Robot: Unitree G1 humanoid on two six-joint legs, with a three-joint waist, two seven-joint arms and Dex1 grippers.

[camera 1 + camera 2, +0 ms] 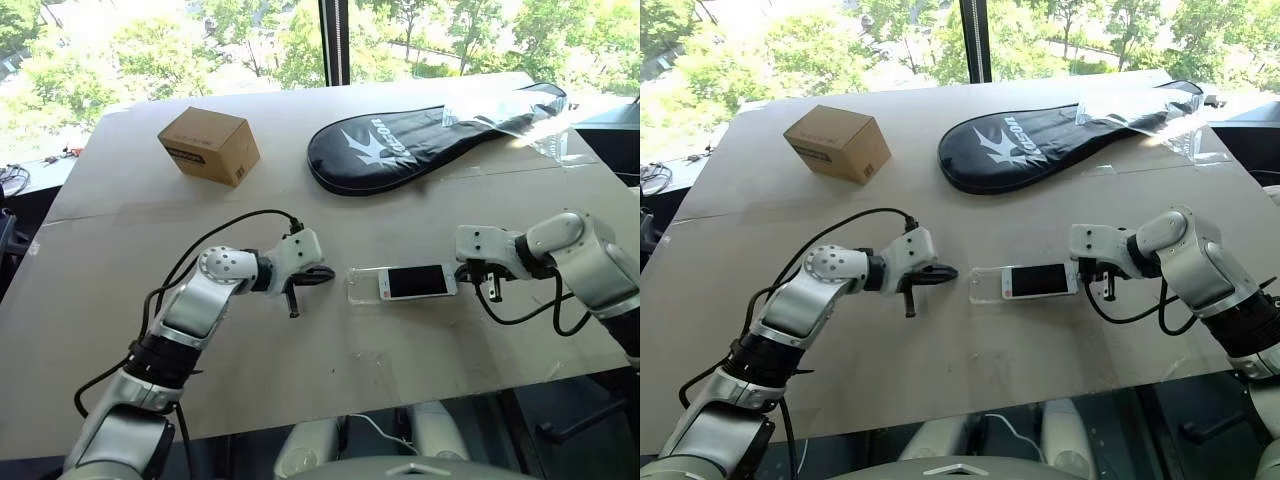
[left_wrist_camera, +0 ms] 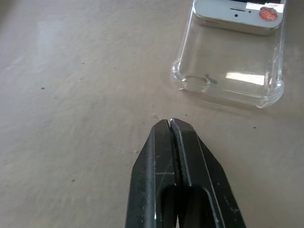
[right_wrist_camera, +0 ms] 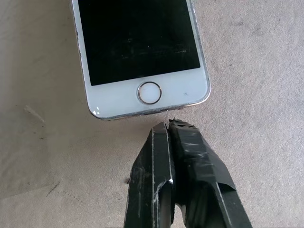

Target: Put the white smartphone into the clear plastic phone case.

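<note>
Your left gripper (image 1: 318, 274) sits closed and empty just beside the open end of the case (image 1: 364, 287), its tips aimed at that end; in the left wrist view the case (image 2: 231, 78) lies ahead and to the right of the shut fingers with a short strip of bare surface (image 1: 300, 380) between. Your right gripper (image 1: 474, 272) is also closed and empty, its tips just off the home-button end of the phone (image 1: 416, 281); the right wrist view puts the phone (image 3: 140, 47) dead ahead, close but seemingly not touching.

Everything turns on one line. The phone and case share a long axis running left to right across the surface, and both grippers stand on that axis, one at each end. The phone's far end, as seen from the right gripper, already lies partly in the case, while roughly a third of the case, the part nearest the left gripper, is still vacant.

So the right gripper is the nearer to the phone, and a push on the case along the axis toward the right looks like the next step, with the right gripper placed to brace the phone. Keep the push square, or the phone may skew against the rim.

Beyond them lie the box (image 1: 209, 146) and the racket cover (image 1: 420, 140), well apart.
</note>
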